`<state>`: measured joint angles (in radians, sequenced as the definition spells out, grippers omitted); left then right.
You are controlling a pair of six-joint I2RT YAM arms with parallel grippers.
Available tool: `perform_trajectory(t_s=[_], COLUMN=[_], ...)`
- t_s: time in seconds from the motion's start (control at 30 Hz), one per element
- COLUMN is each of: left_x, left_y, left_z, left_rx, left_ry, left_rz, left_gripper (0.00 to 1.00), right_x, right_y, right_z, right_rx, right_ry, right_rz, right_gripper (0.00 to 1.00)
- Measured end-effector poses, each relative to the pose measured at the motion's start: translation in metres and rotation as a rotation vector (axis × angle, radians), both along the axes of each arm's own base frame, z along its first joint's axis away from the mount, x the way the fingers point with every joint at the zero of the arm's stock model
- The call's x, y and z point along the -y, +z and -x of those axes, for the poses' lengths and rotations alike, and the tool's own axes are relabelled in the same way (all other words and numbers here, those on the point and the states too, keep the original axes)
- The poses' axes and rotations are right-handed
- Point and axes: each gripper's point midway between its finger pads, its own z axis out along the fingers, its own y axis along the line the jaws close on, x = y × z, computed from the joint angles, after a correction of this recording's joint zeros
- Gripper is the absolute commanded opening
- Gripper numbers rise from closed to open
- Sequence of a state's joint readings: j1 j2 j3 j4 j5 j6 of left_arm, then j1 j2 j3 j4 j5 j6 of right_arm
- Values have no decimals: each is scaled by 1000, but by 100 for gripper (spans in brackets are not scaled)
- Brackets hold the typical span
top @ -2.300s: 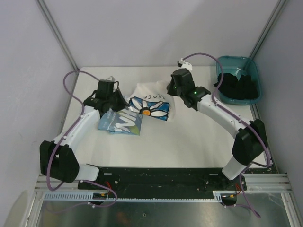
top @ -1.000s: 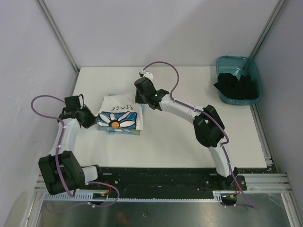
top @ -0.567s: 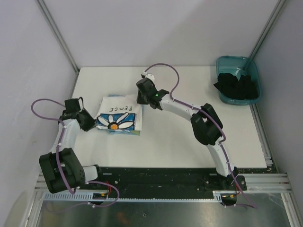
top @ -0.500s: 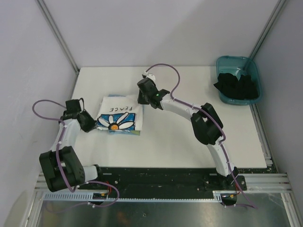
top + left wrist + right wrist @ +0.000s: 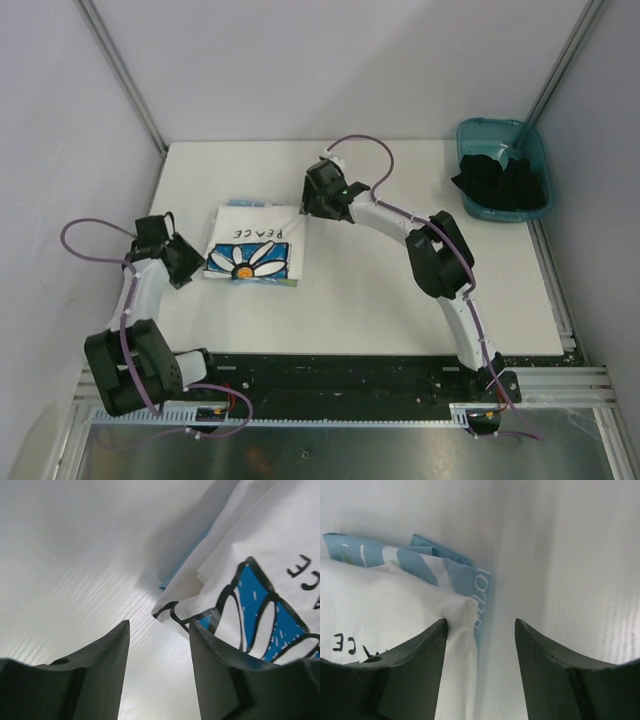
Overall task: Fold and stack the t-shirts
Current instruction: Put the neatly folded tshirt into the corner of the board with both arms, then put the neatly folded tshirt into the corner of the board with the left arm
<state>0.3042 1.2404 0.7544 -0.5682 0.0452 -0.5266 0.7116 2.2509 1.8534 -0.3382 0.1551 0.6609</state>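
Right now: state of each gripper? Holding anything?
Left gripper: open, holding nothing, at the daisy t-shirt's near left corner.
Right gripper: open, holding nothing, at its far right corner.

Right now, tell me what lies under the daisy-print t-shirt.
A second folded t-shirt with a light-blue graphic lies under the daisy-print t-shirt; only its edges peek out. The rest of it is covered.
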Motion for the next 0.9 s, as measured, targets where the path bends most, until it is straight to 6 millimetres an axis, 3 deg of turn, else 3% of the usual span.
perform_trajectory(t_s=[0.17,0.3,0.4,0.53,0.77,0.9], left_x=[-1,19,37,52,45,42], left_y=[37,75,85,71,21,0], left_z=[-8,-29,-37,-39,-30,-29], left_rx=[105,205,233,184,21,-50], left_ry=[-11,-92,-149,-184,-128,-112], left_rz=[-76,-143,-151,-133,-133,-132], left_gripper=[49,34,23,16,15,16], right_x=[18,27,28,16,-17,-33], right_y=[9,23,26,15,-2,-23], right_z=[5,37,60,85,132,158], right_rx=[-22,-31,-48,-82,-142,-191], right_ry=[-15,4,24,67,150,194], right_rz=[7,2,-12,-30,-54,-53], right_gripper=[60,54,50,47,38,37])
